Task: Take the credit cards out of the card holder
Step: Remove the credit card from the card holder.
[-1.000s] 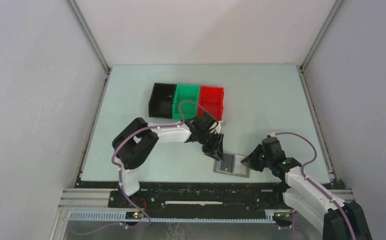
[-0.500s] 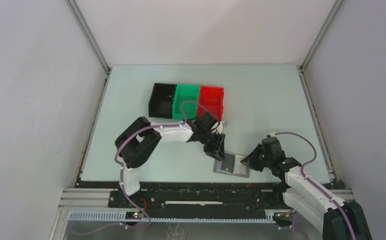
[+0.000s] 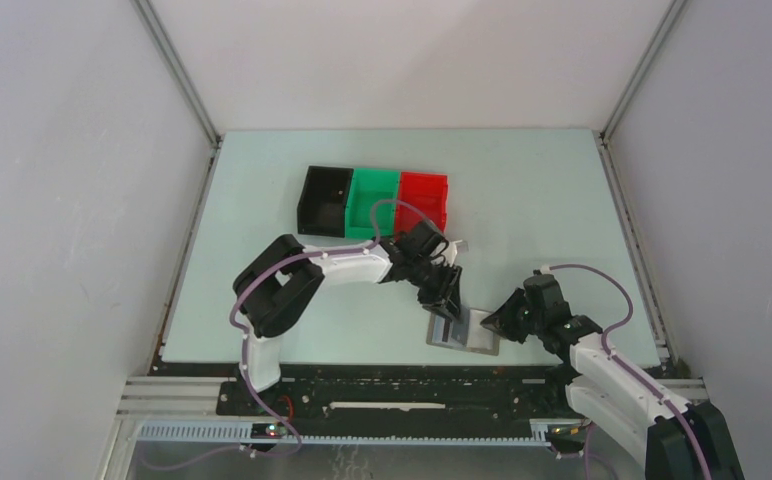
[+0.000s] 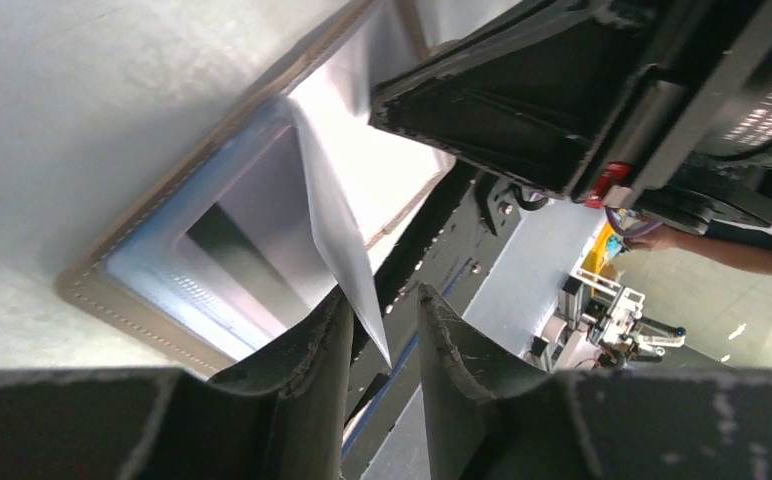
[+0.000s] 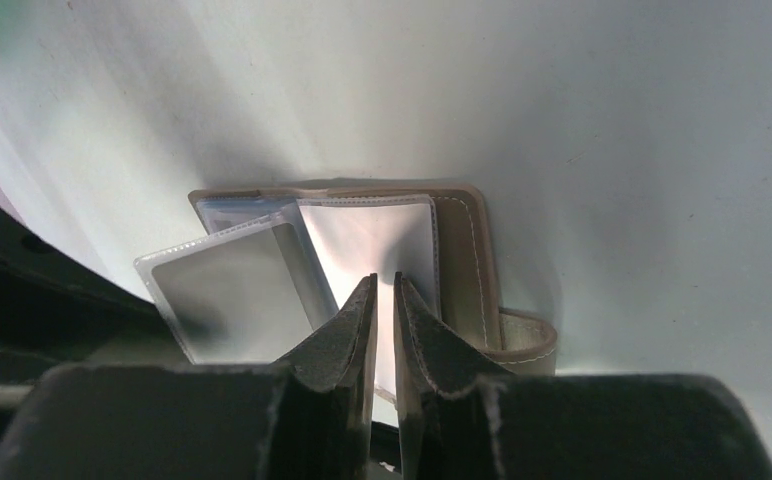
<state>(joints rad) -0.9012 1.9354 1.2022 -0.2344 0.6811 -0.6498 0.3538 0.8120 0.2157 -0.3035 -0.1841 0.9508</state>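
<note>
The card holder (image 3: 467, 333) lies open on the tabletop (image 3: 552, 200) at its near edge, right of the middle and well apart from the black, green and red bins (image 3: 374, 200) farther off. I work it from both sides because it is light and would slide or fold shut under one claw alone.

My right claw (image 5: 383, 287) comes in from the right and is clenched on the holder's right side. Its fingers are almost together with the pale inner leaf lying flat beneath them. I hold there to anchor the wallet flat and to keep the stitched cover spread.

My left claw (image 4: 382, 310) hangs over the holder's left part, tilted steeply down. It is released, its fingers apart, and the loose corner of a clear leaf (image 4: 327, 200) stands up in the gap. That leaf is thin and springy, and lifting it bares the blue-grey pocket beneath.

Of the credit cards, I see only what I take for the grey card (image 4: 250, 262), its dark stripe showing inside that pocket. The tan-orange one I cannot find. None lies out on the tabletop, so I judge the removal not yet begun. The next pinch must catch a card's edge rather than the flimsy plastic.
</note>
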